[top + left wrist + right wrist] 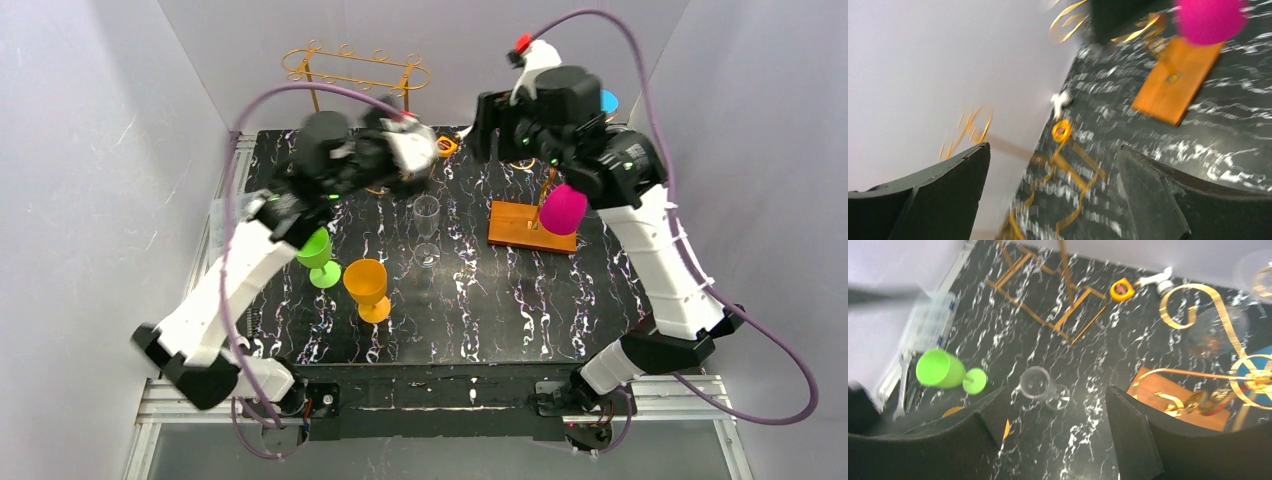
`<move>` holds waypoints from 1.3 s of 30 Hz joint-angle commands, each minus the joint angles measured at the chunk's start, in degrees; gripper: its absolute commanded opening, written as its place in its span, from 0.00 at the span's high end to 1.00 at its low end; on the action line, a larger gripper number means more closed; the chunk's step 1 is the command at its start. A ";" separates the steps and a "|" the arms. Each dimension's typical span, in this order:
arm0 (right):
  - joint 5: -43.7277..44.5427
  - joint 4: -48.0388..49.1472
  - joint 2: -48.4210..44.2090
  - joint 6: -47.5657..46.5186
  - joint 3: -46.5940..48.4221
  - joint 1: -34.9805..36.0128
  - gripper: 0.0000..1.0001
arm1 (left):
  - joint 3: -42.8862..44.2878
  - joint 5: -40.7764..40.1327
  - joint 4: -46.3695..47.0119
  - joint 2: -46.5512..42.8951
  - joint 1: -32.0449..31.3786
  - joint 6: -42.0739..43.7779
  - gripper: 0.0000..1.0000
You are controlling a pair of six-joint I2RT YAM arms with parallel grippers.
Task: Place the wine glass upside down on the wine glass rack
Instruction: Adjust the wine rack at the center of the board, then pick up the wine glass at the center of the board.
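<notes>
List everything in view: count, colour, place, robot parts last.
table: one, black veined white, under all
wire rack: one, gold, back left
wooden rack: one, brown base, right of centre
pink glass: one, above the wooden rack's base
clear glass: one, upright, centre
green glass: one, left
orange glass: one, beside the green glass
blue thing: one, back right, mostly hidden
tape measure: one, yellow, back centre
white thing: one, beside the tape measure
left gripper: one, black, open, back centre
right gripper: one, black, open, back, right of centre

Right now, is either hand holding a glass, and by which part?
Neither. The left hand and the right hand both stand open above the table, with nothing gripped in them.
</notes>
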 commanded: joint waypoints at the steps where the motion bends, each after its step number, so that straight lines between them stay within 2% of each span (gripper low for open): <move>1: 6.12 3.05 -0.57 1.62 -6.20 6.94 0.21 | -7.55 -2.55 -6.04 -13.11 12.63 -17.47 0.02; 5: 6.81 3.96 2.16 3.04 -9.67 11.32 0.26 | -13.44 -4.37 -11.17 -19.98 21.08 -21.93 0.02; 9: 6.73 3.68 6.69 2.88 -10.47 13.17 0.28 | -9.98 -7.38 -22.49 -18.27 23.53 -25.23 0.02; 12: 6.97 4.29 9.20 2.31 -11.45 13.30 0.30 | -10.02 -7.26 -25.18 -18.49 23.92 -27.14 0.02; 16: 8.06 5.73 11.58 1.38 -12.54 13.21 0.50 | -10.53 -3.63 -26.47 -19.29 24.00 -27.97 0.03; 20: 6.81 6.10 14.32 1.15 -12.40 11.99 0.50 | -11.16 1.29 -28.46 -18.29 23.99 -28.51 0.07; 23: 5.55 6.54 15.55 1.23 -13.52 10.75 0.51 | -10.65 1.08 -28.81 -17.58 23.95 -27.46 0.09; 28: 3.73 7.90 15.79 1.14 -16.74 9.34 0.52 | -10.49 0.31 -28.38 -17.51 24.00 -25.57 0.08; 31: 2.31 8.57 16.34 1.23 -17.95 8.99 0.57 | -10.89 1.27 -28.22 -17.44 24.01 -25.67 0.05; 39: 0.66 10.14 18.08 1.58 -19.41 8.68 0.57 | -11.49 0.94 -27.45 -17.25 23.97 -24.33 0.02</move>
